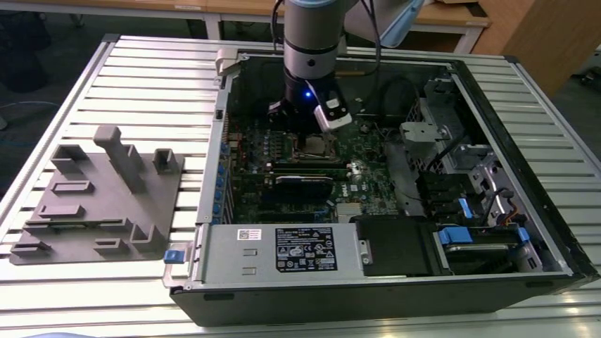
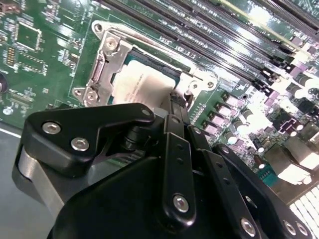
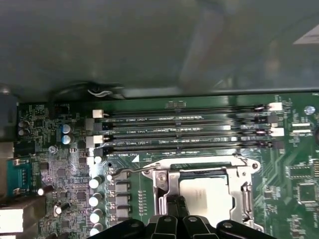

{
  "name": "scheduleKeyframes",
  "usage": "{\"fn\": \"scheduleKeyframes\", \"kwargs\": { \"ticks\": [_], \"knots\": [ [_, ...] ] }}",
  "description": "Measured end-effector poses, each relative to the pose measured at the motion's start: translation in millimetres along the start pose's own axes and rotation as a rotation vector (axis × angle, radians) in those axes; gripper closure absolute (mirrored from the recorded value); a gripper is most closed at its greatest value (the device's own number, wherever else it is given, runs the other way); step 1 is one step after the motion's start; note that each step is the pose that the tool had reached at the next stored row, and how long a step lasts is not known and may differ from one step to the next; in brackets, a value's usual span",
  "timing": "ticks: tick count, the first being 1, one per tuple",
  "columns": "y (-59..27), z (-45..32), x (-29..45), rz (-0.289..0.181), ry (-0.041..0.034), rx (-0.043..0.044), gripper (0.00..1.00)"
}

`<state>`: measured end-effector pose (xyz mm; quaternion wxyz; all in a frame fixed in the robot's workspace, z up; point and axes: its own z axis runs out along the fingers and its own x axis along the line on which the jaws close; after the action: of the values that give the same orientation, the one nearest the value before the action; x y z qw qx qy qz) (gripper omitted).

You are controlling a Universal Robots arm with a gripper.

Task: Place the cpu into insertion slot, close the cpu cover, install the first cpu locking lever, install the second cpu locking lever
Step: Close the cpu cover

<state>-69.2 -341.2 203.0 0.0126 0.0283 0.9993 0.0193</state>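
up close, cpu point(image 2: 142, 87) in insertion slot point(image 2: 106, 59)

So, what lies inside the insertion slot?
The cpu, its pale grey top framed by the cpu cover. The gripper covers one edge of it; the contacts beneath the chip are hidden.

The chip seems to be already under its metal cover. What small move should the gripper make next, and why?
Probably a slow, short push down at the edge of the cover. The chip shows through its window, the cover lies flat, and the shut gripper is at that edge. Whether the wire lever is latched, I cannot tell.
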Motion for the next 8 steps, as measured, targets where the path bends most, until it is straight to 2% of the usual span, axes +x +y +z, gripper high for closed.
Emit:
{"fn": "scheduleKeyframes", "kwargs": {
  "ticks": [8],
  "knots": [
    [-0.2, 1.3, 2.8, 0.000, -0.0009, -0.0002, 0.89]
  ]
}}
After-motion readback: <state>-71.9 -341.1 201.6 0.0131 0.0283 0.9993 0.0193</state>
